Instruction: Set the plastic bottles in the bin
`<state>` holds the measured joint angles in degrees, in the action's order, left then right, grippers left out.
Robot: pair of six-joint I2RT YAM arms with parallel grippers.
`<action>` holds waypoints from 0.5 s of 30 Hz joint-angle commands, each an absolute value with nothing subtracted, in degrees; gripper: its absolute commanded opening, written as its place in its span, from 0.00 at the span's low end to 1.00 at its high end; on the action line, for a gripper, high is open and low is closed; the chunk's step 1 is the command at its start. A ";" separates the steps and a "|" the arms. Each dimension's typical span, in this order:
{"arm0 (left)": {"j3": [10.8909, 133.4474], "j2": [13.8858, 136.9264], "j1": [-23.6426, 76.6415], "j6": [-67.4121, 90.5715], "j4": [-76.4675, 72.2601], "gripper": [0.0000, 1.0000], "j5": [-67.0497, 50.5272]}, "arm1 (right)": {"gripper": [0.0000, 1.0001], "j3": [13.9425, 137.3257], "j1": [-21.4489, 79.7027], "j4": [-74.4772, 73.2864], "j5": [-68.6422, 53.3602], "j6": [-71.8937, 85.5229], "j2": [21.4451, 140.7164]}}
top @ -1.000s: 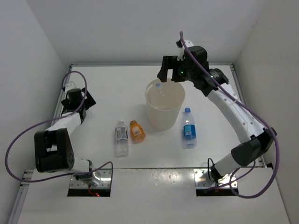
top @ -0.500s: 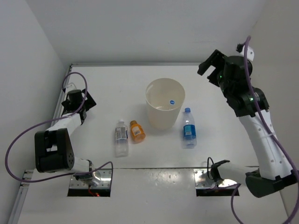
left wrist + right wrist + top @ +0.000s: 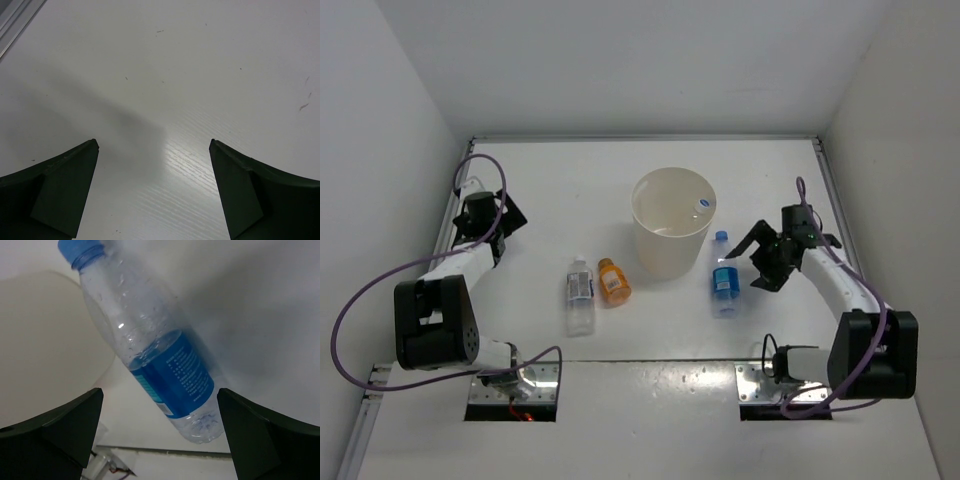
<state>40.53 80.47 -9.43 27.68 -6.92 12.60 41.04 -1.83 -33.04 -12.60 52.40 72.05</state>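
White tabletop (image 3: 560,180), walled in white, with a cream bucket (image 3: 670,255) at mid-frame. Just right of it lies a blue-labelled bottle (image 3: 724,278), cap toward the back. The right gripper (image 3: 751,266) sits beside it, jaws spread wide, holding nothing. Left of the bucket lie an orange bottle (image 3: 613,281) and a white-labelled bottle (image 3: 580,296). At far left, the left gripper (image 3: 498,215) gapes wide, holding nothing.

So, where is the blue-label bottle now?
In the top view, the blue-label bottle lies right of centre, between the bin and the open right fingers.
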 commanded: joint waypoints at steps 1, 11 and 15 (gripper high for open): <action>40.34 78.84 -10.02 28.39 -8.88 1.00 11.69 | 0.97 41.84 -1.32 -25.04 -21.79 49.94 74.33; 40.34 78.84 -10.02 27.86 -9.40 1.00 10.64 | 0.97 33.66 -0.18 -17.58 -20.83 50.54 80.15; 39.81 78.31 -10.02 27.33 -9.40 1.00 10.63 | 0.89 34.19 -0.18 -15.21 -22.58 51.94 84.37</action>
